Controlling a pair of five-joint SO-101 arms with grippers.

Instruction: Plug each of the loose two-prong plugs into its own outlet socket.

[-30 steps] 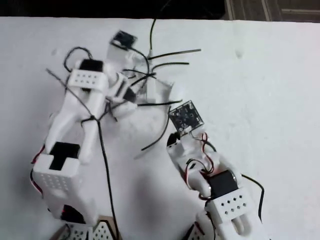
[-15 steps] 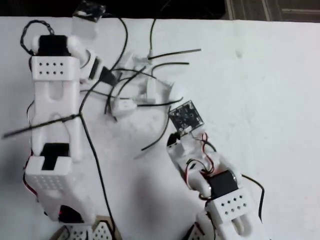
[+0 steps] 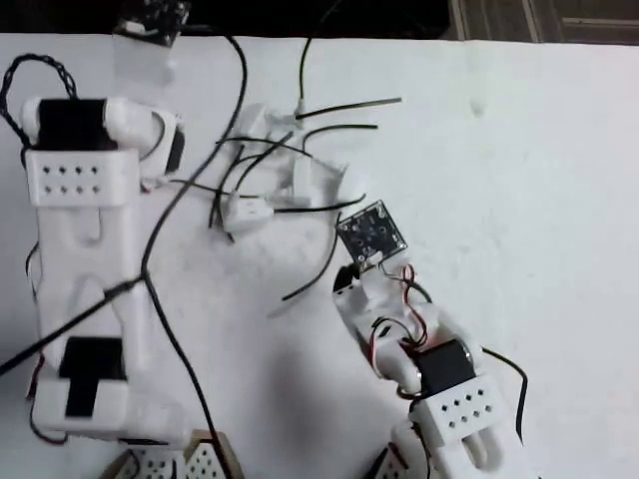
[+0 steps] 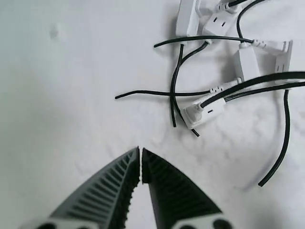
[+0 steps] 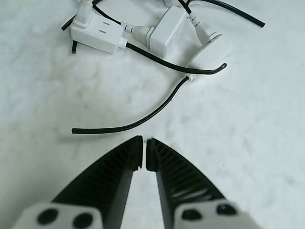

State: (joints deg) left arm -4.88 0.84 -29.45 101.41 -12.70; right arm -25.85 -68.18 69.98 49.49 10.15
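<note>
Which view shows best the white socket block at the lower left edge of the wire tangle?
The right wrist view: the white socket block lies unobstructed, its two slots facing the camera. The high view shows it small, slots unreadable. The left wrist view shows it at an angle, crossed by black cables.

cable (image 4: 281, 76) cut by edge, plug (image 5: 84, 11) cropped
</note>
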